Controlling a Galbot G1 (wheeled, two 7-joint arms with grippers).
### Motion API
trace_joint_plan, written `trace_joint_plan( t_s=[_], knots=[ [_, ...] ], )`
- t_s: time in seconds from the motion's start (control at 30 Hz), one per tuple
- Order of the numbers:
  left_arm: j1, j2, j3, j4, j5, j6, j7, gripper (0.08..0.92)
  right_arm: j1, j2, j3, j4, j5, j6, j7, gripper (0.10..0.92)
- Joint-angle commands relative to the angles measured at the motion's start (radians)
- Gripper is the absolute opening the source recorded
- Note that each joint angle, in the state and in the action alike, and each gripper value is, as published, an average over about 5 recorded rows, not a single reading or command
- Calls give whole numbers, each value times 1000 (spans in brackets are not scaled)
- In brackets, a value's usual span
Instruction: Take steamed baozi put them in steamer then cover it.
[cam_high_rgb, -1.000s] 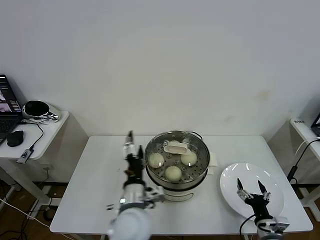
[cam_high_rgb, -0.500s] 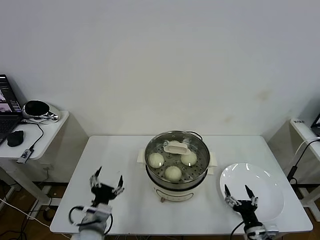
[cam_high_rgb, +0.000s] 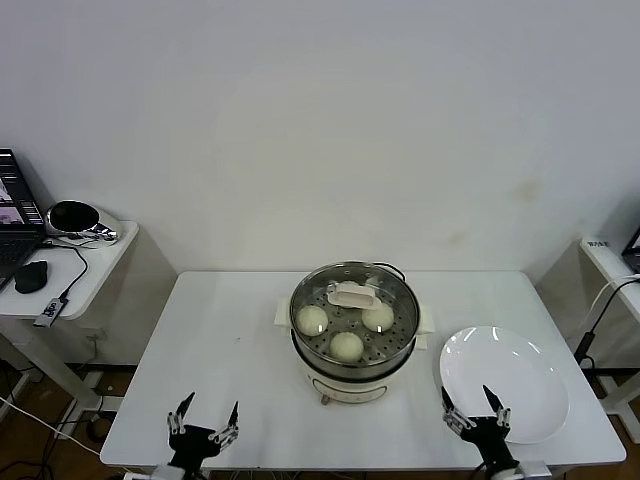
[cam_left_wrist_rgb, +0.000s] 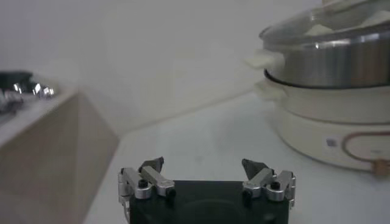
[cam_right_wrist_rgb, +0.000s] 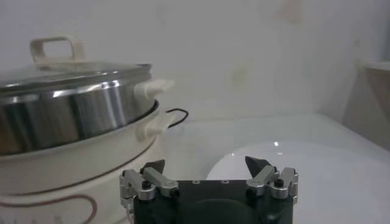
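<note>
While the cover stays put, both claws have retreated.

- Steamer: polished stainless-steel pot, glossy white plastic base.
- Cover: clear glass, metal rim.
- Steamed baozi: smooth, matt dough.
- Plate: glossy white.

steamer: steel, mid-table | cover: glass, seated on it | steamed baozi: inside, three visible
</note>
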Motion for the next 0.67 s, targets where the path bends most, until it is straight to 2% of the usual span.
trace_joint_plan(
  t_s=[0.03, 0.67],
  knots=[
    [116, -26, -7, -84, -99, -43, 19, 823, -62, 0, 29, 53, -38, -29, -14, 823],
    [147, -49, -5, -124, -83, -24, 45, 823, -91, -47, 63, 128, -48, -100, -39, 823]
  ],
)
